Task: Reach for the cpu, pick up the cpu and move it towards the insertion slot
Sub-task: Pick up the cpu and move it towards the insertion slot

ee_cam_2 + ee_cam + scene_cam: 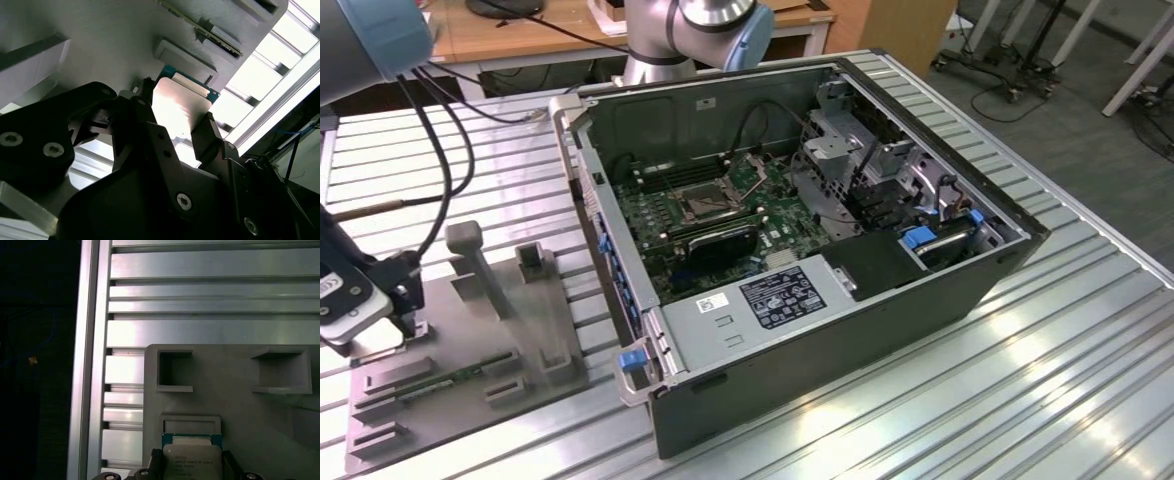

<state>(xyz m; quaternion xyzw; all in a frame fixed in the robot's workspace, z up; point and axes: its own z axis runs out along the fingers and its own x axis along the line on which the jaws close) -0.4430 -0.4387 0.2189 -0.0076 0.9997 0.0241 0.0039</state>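
grey universal robots arm point(694, 30) reaches across to the exterior view's left. its gripper point(403, 325) is low over the edge of a flat grey fixture plate point(460, 345), which lies on a ribbed aluminium table point(1067, 380). in both wrist views the small thin square cpu point(180, 107), silvery metal top with a green rim, sits between the two black fingers point(209, 131). one finger is against each of two opposite edges, so the gripper is clenched on the cpu. the first wrist view shows the cpu point(192, 462) just beside a low raised grey frame point(190, 422) on the plate, and two open rectangular pockets point(175, 371) lie farther along. cannot tell whether the cpu is off the plate or resting on it. a long narrow green memory stick point(447, 383) lies in another holder on the plate, near the gripper but apart from it. the insertion slot point(703, 205) is a square socket with a silvery frame and dark centre. it sits on the green circuit board point(640, 215) inside an open dark computer case point(854, 330) at mid-table. the cpu and the slot are well apart, with the case's side wall between the plate and the board.
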